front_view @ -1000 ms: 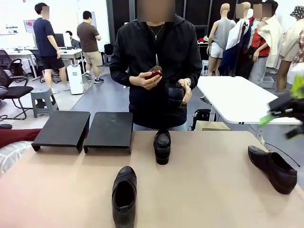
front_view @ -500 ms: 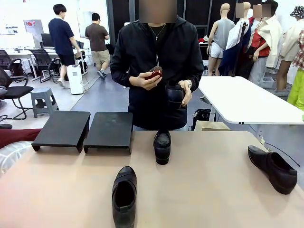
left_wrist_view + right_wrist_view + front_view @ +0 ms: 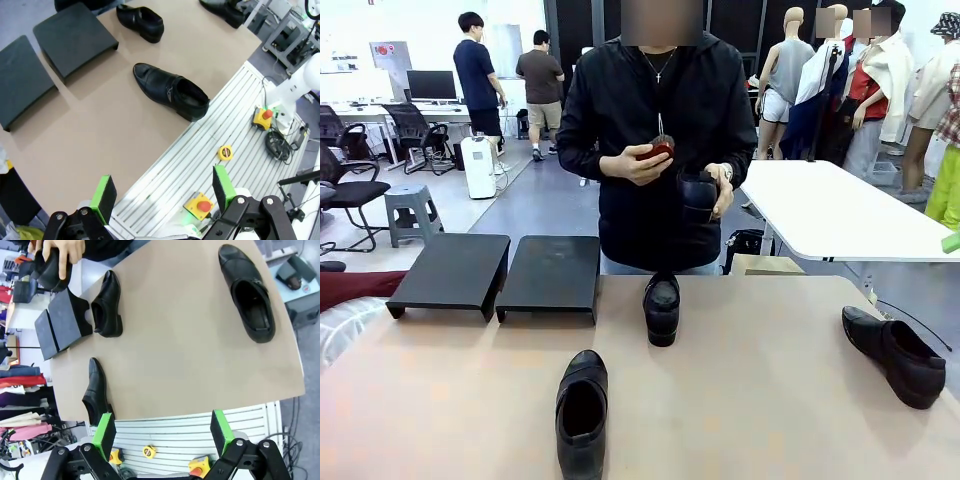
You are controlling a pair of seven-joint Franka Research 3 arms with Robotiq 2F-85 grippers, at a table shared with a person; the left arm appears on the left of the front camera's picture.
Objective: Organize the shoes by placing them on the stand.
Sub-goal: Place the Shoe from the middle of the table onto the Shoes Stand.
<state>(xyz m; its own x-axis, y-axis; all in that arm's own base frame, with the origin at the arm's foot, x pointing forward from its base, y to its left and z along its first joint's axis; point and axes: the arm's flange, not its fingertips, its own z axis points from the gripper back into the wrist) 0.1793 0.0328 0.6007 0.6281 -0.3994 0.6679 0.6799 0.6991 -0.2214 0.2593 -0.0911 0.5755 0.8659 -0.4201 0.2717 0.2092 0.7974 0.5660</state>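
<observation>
Three black shoes lie on the tan table: a loafer (image 3: 662, 308) near the far edge, another (image 3: 582, 410) near the front, and a longer one (image 3: 895, 352) at the right. The person holds another shoe (image 3: 698, 195) in one hand and a small red thing (image 3: 655, 150) in the other. Two black stands (image 3: 452, 272) (image 3: 551, 275) sit side by side at the far left. My left gripper (image 3: 164, 192) hangs open high above the table's near edge, to the left of the front shoe (image 3: 171, 90). My right gripper (image 3: 162, 432) is open too, high at the table's right side, near the long shoe (image 3: 252, 292).
A white slatted rail (image 3: 200, 150) with red stop buttons and a yellow tape measure runs along my side of the table. A white table (image 3: 840, 215) stands behind at the right. People walk and chairs stand far off at the back left.
The right gripper, a blur at the front view's right edge a second ago, has drawn away to the right. The person's hands and the held shoe rose slightly. The shoes on the table have not moved.
</observation>
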